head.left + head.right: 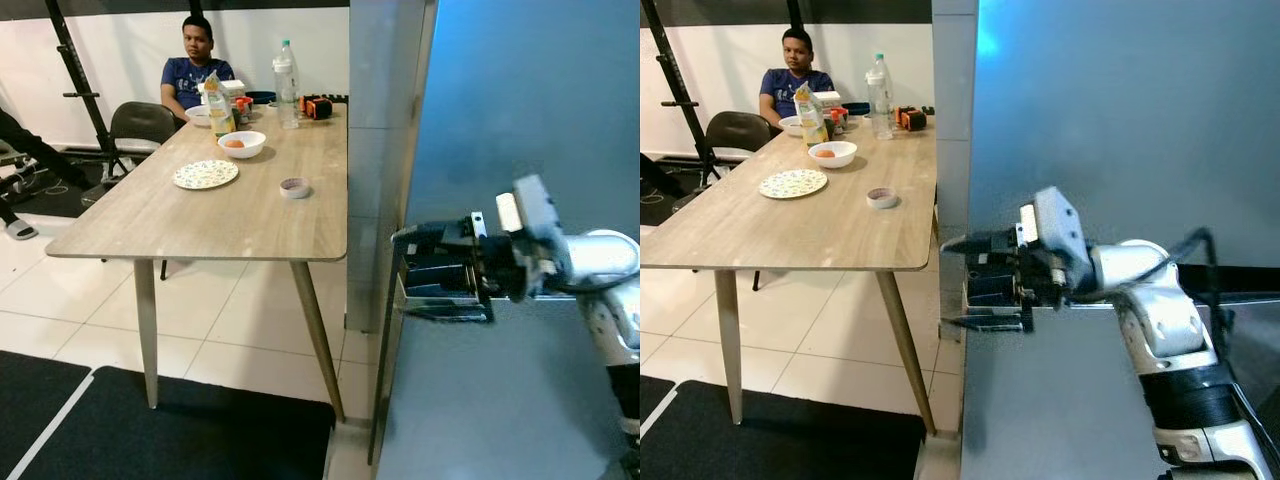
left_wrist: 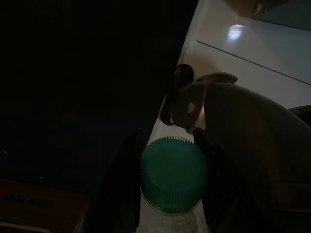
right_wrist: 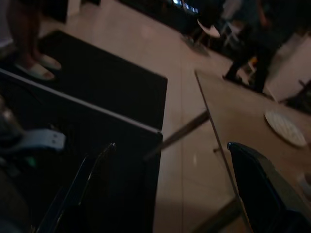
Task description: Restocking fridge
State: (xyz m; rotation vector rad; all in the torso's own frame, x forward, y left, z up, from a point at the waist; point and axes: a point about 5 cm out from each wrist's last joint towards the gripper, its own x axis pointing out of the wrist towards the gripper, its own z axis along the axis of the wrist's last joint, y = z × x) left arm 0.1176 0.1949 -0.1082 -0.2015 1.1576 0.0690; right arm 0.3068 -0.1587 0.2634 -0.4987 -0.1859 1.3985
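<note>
Left eye view: the right arm reaches level across the blue-grey fridge door [image 1: 520,120], its right gripper [image 1: 432,275] spread wide at the door's left edge. On the table [image 1: 200,225] stand two white bowls, one patterned plate [image 1: 206,174], one roll of tape, two clear bottles [image 1: 286,70] and one juice carton [image 1: 219,105]; a person [image 1: 196,60] sits at its far end.

Left wrist view: the left gripper [image 2: 167,189] grips a green-capped bottle [image 2: 174,174] in the dark.

Right wrist view: the black fingers [image 3: 260,187] stand far apart beside the door edge.

Right gripper [image 1: 440,275] at fridge door [image 1: 520,120]
</note>
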